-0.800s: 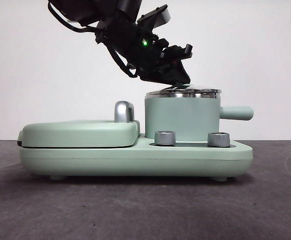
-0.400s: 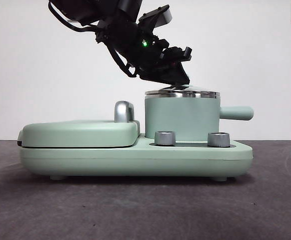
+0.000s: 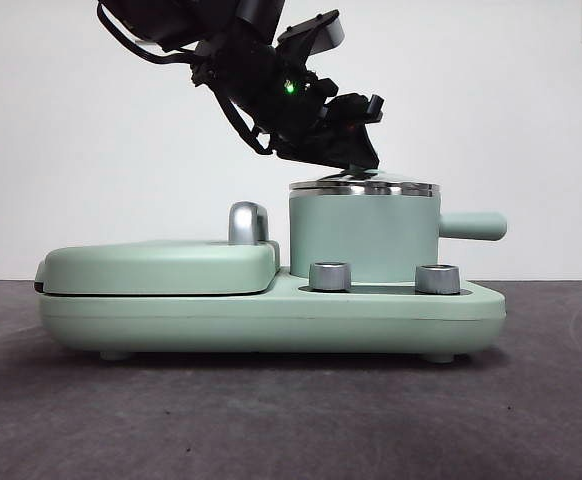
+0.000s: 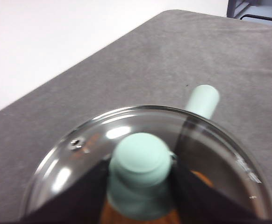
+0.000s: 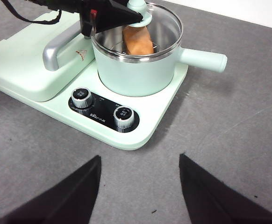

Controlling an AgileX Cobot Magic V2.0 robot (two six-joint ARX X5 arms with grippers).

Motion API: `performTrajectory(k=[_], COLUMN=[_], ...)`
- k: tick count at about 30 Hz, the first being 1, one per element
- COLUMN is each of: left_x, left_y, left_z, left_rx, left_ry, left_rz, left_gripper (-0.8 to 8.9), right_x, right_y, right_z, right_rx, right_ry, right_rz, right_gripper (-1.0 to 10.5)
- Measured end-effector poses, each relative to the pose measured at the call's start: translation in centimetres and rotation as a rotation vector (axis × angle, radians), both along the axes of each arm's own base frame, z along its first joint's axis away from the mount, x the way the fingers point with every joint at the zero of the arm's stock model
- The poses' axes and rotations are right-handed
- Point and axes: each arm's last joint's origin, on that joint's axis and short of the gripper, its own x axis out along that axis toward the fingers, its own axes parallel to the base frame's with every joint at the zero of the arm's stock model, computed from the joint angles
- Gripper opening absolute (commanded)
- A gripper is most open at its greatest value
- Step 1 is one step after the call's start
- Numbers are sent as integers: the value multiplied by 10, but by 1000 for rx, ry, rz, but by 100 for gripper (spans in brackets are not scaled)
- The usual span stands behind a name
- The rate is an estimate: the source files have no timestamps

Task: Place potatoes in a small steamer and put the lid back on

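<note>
The left gripper (image 4: pixel 139 186) was opening around the small mint-green knob (image 4: pixel 140 163) of the round clear glass lid (image 3: pixel 364 186), one black jaw on either side of the knob. The lid sat level on the steel rim of the mint-green cylindrical steamer pot (image 3: pixel 363 235), whose stubby handle (image 5: pixel 202 59) pointed away from the flat hinged grill plate (image 3: pixel 161 265). Through the glass, the orange-brown wrinkled potato (image 5: pixel 137 41) lay inside the pot. Two silver dials (image 5: pixel 82 97) stood on the appliance base in front of the pot. The right gripper (image 5: pixel 139 186) hung apart over the grey tabletop (image 5: pixel 239 140), jaws spread and holding nothing.
</note>
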Motion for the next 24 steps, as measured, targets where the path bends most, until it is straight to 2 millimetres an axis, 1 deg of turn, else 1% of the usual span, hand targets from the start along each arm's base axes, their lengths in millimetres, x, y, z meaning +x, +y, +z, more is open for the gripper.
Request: performTrajectory(k=[2,4,8,10,12,14,16,19,21,24], left_x=[1,1,0,-4,-9,-15,-23,-32,-37,-45], left_y=[1,1,1,3,9,18,33,56,70,89], left_z=[1,1,0,5,19,40,65,91,99,103], left_rx=[-1,-11,-27,-37,-64,-116,-165,-191,-180,-160], left_ry=[-3,7,46,68,82,77,65,64,84,113], left_rz=[8,14,19,23,19,14,32,74,100,139], left_gripper=[386,403,402,402,402,401,400,398,395,393], right_x=[0,0,0,0,0,0,0,0,0,0], right_y=[0,0,0,0,0,0,0,0,0,0], right_z=[0,0,0,0,0,0,0,0,0,0], right_rx=[0,0,0,0,0,0,0,0,0,0], right_ry=[-1,0,0,-1,-1,-1,-1,-1,0,0], right_rz=[0,0,0,0,0,0,0,0,0,0], right_gripper=[257,257,257,257,257,257,257,257,257,257])
